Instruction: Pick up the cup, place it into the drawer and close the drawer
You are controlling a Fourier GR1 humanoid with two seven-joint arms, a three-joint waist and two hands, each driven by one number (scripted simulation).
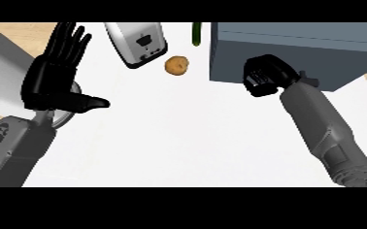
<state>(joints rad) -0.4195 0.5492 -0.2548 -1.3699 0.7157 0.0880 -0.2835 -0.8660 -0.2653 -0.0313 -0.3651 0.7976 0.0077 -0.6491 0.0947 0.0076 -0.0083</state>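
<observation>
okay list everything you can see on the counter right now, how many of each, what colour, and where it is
toaster: one, silver and black, top of the counter left of centre, lying at a slant
potato: one, brown, just right of the toaster
green vegetable: one, dark green, at the top edge; only part of it shows
drawer unit: one, grey-blue, top right
counter: one, white, fills most of the view
cup: not visible
left hand: one, black, at the left, open with fingers up, resting
right hand: one, black, fingers curled, against the front of the drawer unit; nothing visible in it
forearms: two, grey, coming in from the lower edge
</observation>
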